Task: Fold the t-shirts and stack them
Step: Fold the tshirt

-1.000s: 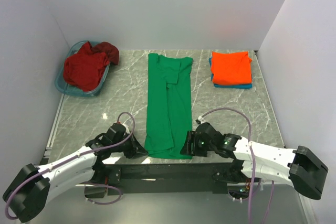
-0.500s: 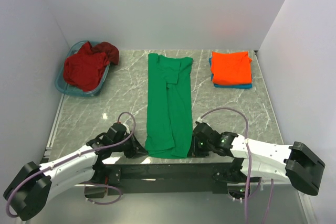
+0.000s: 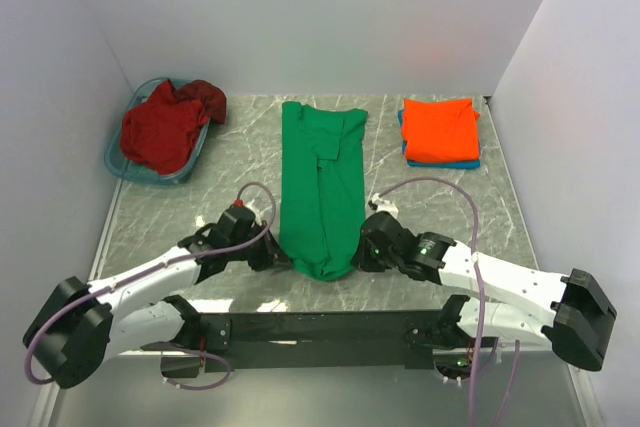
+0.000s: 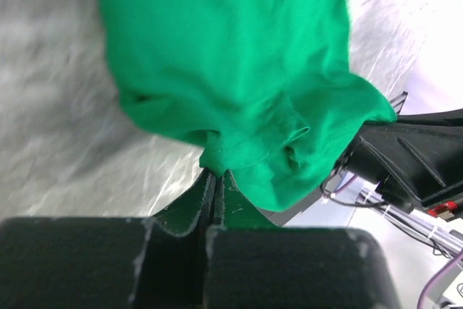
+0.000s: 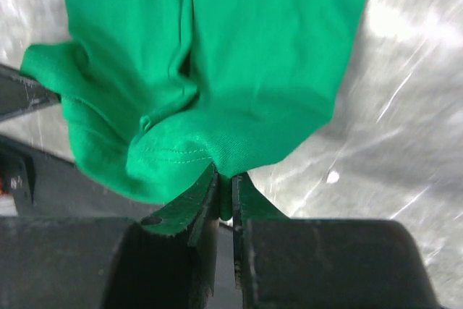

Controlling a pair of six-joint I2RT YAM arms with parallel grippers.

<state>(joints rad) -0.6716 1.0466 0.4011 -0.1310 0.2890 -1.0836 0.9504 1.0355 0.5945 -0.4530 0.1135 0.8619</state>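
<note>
Green t-shirt (image 3: 322,187) lying as a long folded strip mid-table (image 3: 430,207), near hem bunching between left tool (image 4: 215,177) and right tool (image 5: 224,179), both clamping tight on its corners. Likely handling light, limp, sagging between grips. Leaving open room ahead, orange stack (image 3: 440,129) and basket (image 3: 118,162) sitting well apart.

walls (image 3: 300,17): plain white on three sides | table (image 3: 240,147): grey veined marble top | light: even
</note>
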